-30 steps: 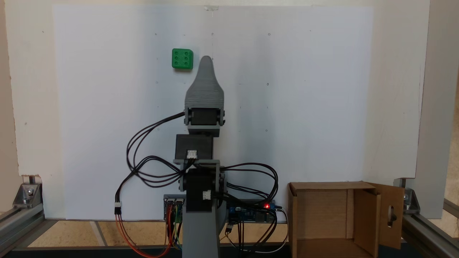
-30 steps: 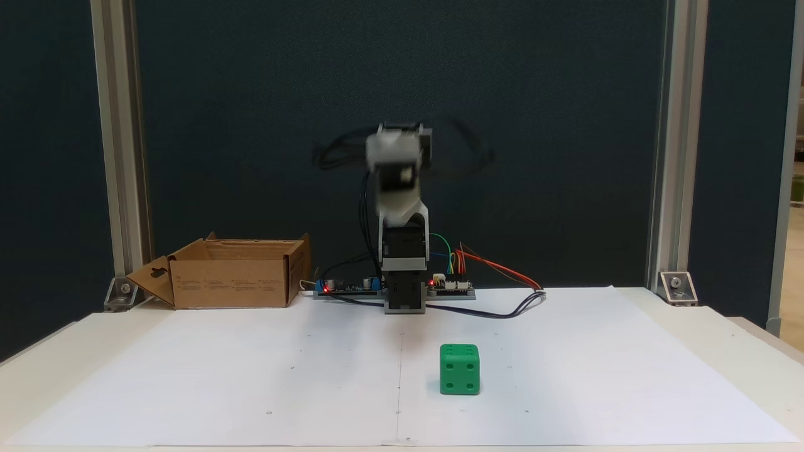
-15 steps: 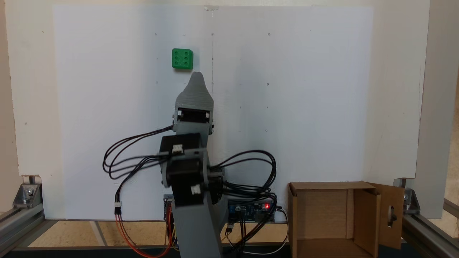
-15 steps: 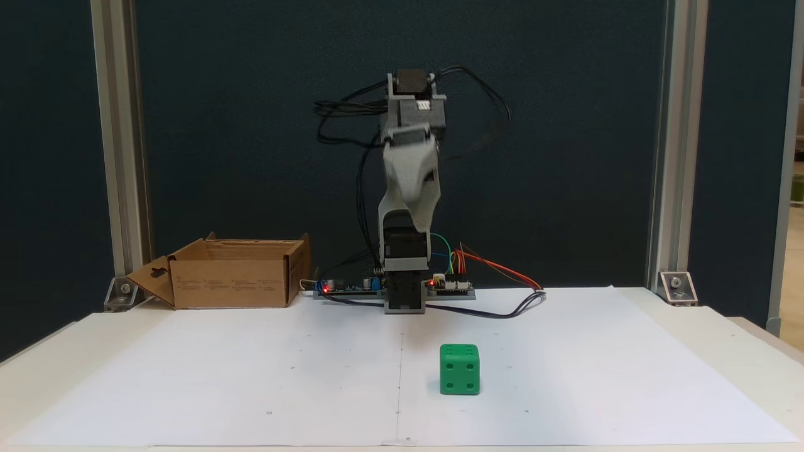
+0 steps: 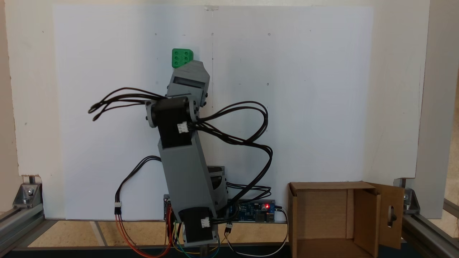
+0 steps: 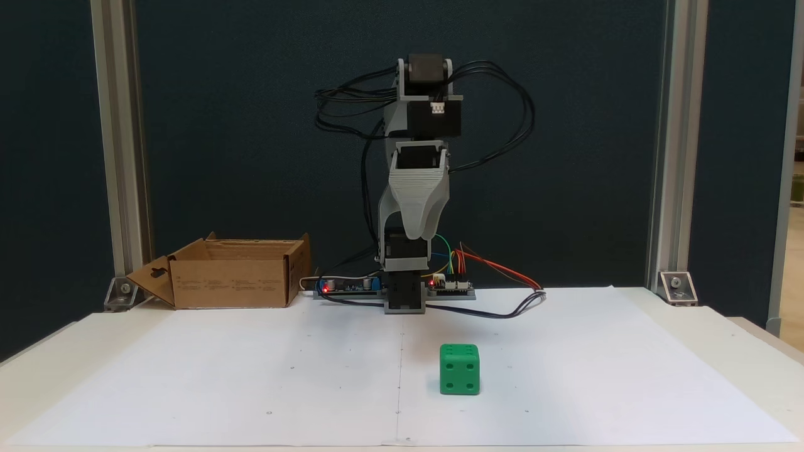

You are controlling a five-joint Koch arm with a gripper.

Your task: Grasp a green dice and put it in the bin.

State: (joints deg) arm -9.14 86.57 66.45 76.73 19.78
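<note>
I see a bright green dice point(image 6: 460, 369) with same-green pips, a brown cardboard bin point(image 6: 233, 274), a grey arm point(image 5: 186, 172) — black cables point(image 5: 236, 136), white paper point(image 6: 251, 376).

A matt bright green plastic dice point(image 6: 459, 369) sits on smooth white paper point(image 6: 565, 376); the brown corrugated cardboard bin point(image 6: 232, 282) looks dull.

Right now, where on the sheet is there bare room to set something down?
Bare paper stretches between the bin and the green dice, and from the dice to the sheet's far edge. Crowded: around the arm base, with boards and cables.
</note>
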